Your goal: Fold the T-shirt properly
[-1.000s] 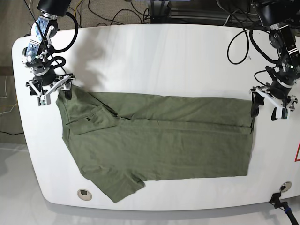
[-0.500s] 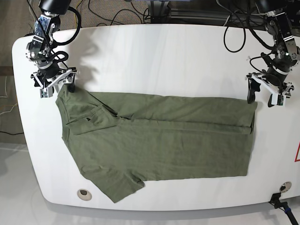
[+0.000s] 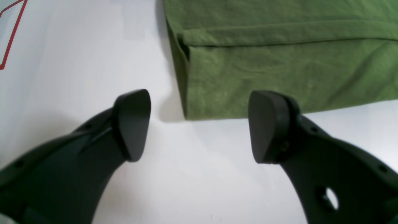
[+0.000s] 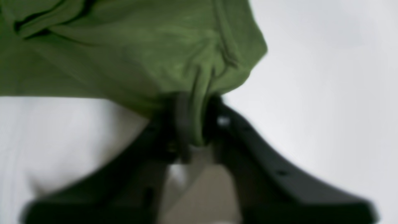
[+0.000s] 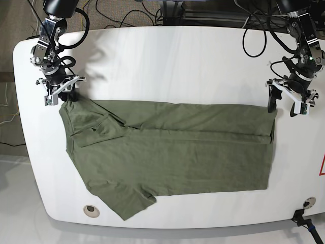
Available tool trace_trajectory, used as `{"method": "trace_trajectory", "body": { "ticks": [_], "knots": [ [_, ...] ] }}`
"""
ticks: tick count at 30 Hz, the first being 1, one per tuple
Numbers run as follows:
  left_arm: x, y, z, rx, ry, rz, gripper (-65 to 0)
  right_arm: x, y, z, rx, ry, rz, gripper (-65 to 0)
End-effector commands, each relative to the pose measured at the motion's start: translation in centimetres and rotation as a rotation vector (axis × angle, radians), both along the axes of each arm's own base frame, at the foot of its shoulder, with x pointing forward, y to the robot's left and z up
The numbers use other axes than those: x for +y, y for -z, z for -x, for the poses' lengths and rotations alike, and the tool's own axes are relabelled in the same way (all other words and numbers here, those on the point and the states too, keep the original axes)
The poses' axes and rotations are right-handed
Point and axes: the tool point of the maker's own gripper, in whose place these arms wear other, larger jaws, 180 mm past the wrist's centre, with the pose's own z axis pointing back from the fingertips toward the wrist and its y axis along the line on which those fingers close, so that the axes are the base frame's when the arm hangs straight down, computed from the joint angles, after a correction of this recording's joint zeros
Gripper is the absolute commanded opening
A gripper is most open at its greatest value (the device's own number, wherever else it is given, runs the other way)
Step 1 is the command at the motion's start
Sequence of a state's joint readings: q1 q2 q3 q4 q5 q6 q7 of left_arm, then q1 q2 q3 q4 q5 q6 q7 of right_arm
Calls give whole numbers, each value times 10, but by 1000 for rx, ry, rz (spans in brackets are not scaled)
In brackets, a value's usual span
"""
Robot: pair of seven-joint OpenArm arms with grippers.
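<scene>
white table [image 5: 167, 61]; blurred right pincer [image 4: 194, 123] pinches t-shirt [image 5: 172, 152] corner.

The olive-green T-shirt [image 5: 172, 152] lies flat, its far edge folded over, one near sleeve spread out.

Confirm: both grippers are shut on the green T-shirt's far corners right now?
Not quite. Only the right gripper is shut on the T-shirt. The left wrist view shows the left gripper open, its jaws apart and empty just off the hem corner.
</scene>
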State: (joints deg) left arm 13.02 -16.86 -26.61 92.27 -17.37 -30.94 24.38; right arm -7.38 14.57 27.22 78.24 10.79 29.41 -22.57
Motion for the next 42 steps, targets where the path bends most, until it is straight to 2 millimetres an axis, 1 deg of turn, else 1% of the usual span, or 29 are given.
{"method": "trace_trajectory", "body": {
  "ticks": [1, 10, 11, 13, 14, 16, 18, 21, 24, 27, 29, 32, 34, 36, 42],
  "knots": [
    [2, -18, -8, -57, 12, -13, -189, -6, -12, -8, -40, 0, 13, -650],
    [3, -16, -7, -50, 8, -12, -189, -6, -11, -7, -36, 0, 13, -650],
    [6, -17, -7, -52, 0, -13, -189, -6, -11, -7, -36, 0, 13, -650],
    [20, -20, -5, -61, -40, -18, -189, -6, -11, -7, -36, 0, 13, -650],
    [28, -16, -3, -52, -62, -13, -189, -5, -11, -7, -36, 0, 12, -650],
    [34, -4, 1, -21, -84, 3, -189, -2, -10, -7, -37, 1, 3, -650],
    [37, 1, -4, -15, -96, 20, -189, 0, -9, -7, -36, 1, -1, -650],
    [41, 20, -5, 26, -119, 58, -189, 2, -8, -6, -35, 2, -5, -650],
    [34, 26, -11, 37, -102, 74, -189, 2, -8, -6, -35, 2, -5, -650],
    [25, 36, -14, 59, -83, 93, -189, 2, -7, -5, -33, 3, -7, -650],
    [23, 36, -22, 53, -83, 107, -189, 2, -7, -5, -33, 3, -7, -650],
    [23, 43, -26, 67, -92, 129, -189, 2, -7, -5, -33, 3, -7, -650],
    [18, 47, -30, 68, -98, 152, -189, 2, -7, -5, -32, 3, -7, -650],
    [16, 46, -34, 65, -94, 157, -189, 2, -7, -5, -32, 3, -7, -650],
    [-1, 47, -42, 69, -48, 160, -189, 9, -7, -5, -34, -36, -16, -650]
  ]
}}
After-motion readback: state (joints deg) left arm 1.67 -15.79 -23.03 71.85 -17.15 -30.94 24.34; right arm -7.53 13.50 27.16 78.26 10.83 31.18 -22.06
